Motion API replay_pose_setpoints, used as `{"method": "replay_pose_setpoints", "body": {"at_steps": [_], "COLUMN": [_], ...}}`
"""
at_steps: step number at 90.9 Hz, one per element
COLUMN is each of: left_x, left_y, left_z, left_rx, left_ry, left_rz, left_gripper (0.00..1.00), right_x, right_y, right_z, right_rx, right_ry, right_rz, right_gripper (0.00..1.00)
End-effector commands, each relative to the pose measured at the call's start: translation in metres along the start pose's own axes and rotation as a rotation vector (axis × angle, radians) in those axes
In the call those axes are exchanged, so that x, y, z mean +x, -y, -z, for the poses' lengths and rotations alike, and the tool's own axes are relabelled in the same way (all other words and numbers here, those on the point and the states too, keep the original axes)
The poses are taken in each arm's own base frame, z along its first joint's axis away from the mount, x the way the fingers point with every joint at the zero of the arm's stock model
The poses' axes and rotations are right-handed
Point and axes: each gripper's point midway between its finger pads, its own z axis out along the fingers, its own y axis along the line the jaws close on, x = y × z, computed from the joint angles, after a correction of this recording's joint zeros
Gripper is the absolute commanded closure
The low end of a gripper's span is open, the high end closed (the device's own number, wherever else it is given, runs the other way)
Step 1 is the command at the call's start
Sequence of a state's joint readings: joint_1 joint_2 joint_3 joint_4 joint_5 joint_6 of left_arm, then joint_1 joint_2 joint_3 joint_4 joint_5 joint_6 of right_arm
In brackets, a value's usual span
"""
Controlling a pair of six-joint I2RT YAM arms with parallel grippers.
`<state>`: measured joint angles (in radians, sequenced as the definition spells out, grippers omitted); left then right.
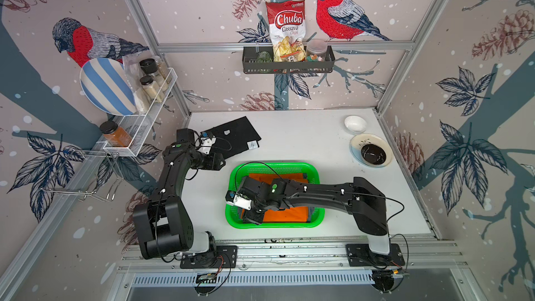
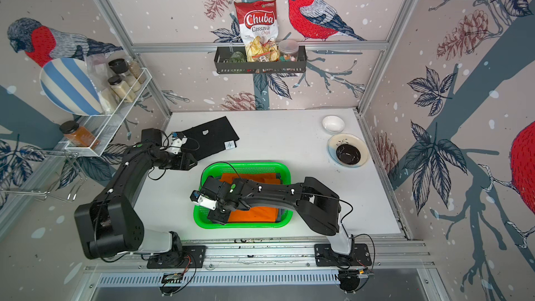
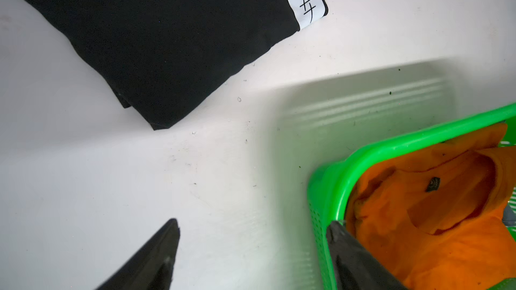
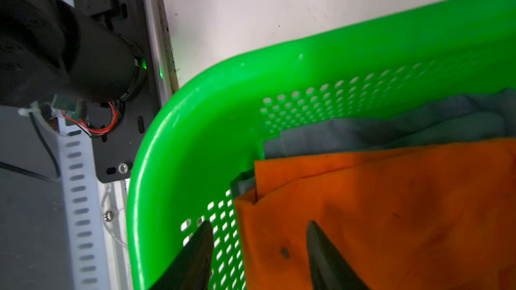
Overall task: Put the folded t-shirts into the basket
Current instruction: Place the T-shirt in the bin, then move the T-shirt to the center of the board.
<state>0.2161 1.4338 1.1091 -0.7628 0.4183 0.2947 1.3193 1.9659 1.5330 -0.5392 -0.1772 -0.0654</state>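
Observation:
The green basket (image 1: 275,166) (image 2: 246,166) stands at the table's middle front. An orange folded t-shirt (image 1: 289,215) (image 2: 254,214) (image 4: 391,218) lies in it on top of a grey-blue one (image 4: 363,132). My right gripper (image 4: 259,222) (image 1: 252,218) is open low in the basket's front left corner, one finger over the perforated wall, the other over the orange cloth. The black folded t-shirt (image 1: 237,134) (image 2: 214,134) (image 3: 167,37) with its white tag (image 3: 307,4) lies flat at the back left. My left gripper (image 3: 254,221) (image 1: 217,162) hovers open between it and the basket, holding nothing.
A white bowl (image 1: 355,123) and a plate with a dark bowl (image 1: 371,150) sit at the back right. A black wall shelf (image 1: 288,66) hangs on the back wall. A white wire rack (image 1: 144,123) juts out at the left.

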Motion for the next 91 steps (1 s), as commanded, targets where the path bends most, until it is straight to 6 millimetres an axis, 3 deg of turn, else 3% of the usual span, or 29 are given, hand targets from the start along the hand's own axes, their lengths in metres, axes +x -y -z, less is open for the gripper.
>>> {"method": "replay_pose_setpoints", "body": {"at_steps": [1,12,15,29,45,55,65,91], "left_x": [-0.020,-0.030,-0.042,-0.064,-0.079,-0.086,-0.088,-0.071], "left_y": [-0.006,-0.010,-0.011,-0.026,-0.063,-0.075,-0.090,-0.102], "left_z": [0.001,-0.006,-0.003,-0.014,-0.036,-0.057,-0.074,-0.093], "left_rx": [-0.019,-0.044,-0.061,-0.133,-0.250,-0.274,-0.317,-0.346], "left_ry": [0.058,0.064,0.088,0.111,0.075,0.052,0.002,-0.067], "left_rz": [-0.033,-0.066,-0.087,-0.087,0.021,0.020,0.041,0.073], "left_gripper": [0.14,0.12,0.12,0.12,0.13,0.14,0.14,0.11], "right_x": [-0.032,-0.041,-0.041,-0.023,0.007,0.012,0.005,-0.041], "right_y": [0.008,0.055,0.071,0.153,0.244,0.286,0.320,0.382], "right_z": [0.040,0.082,0.093,0.133,0.153,0.142,0.110,0.038], "right_rx": [-0.044,0.050,0.082,0.288,0.438,0.460,0.460,0.379], "right_ry": [0.167,0.267,0.288,0.344,0.372,0.368,0.355,0.420], "right_rz": [-0.102,-0.247,-0.300,-0.535,-0.818,-0.861,-0.845,-0.886], "right_gripper": [0.47,0.45,0.45,0.44,0.42,0.42,0.43,0.42]}}
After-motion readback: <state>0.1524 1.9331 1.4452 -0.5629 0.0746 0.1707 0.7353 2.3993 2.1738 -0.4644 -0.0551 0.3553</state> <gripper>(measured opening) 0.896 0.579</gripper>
